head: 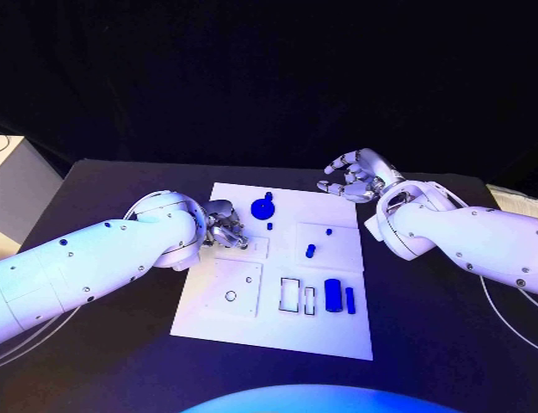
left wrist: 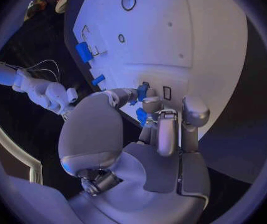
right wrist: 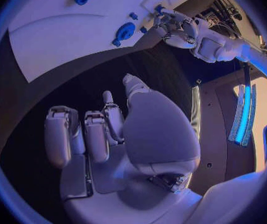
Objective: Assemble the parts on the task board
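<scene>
A: What is lying on the white board [head: 219, 318]?

B: Small blue parts are sitting across it. A round blue disc with a short neck [head: 262, 207] is lying near the far edge. A small peg [head: 310, 250] is resting in the middle. Two blue bars [head: 333, 295] are lying flat near the right edge, just beside two empty rectangular slots [head: 290, 295]. A round hole [head: 231, 296] is showing in the near left panel.

A: And the hands?

B: The left hand [head: 223, 225] is reaching over the board's left edge, just beside the disc. In the left wrist view its fingertips [left wrist: 150, 104] are closing round a small blue piece [left wrist: 142, 91], with a second bit of blue [left wrist: 141, 116] showing just below them. It looks pinched, not clenched hard. The right hand [head: 358, 175] is hovering off the board's far right corner, fingers loosely curled and apart, holding nothing.

A: How would the pieces handle?

B: Judging by looks, they are seeming light, rigid and smooth, likely plastic, so a little slippery. They are probably not fragile, but they are small enough to flick away or tip. The pinched piece is best held across its flat sides, leaving the end free for pushing into a slot. The bars would suit a side pinch.
</scene>
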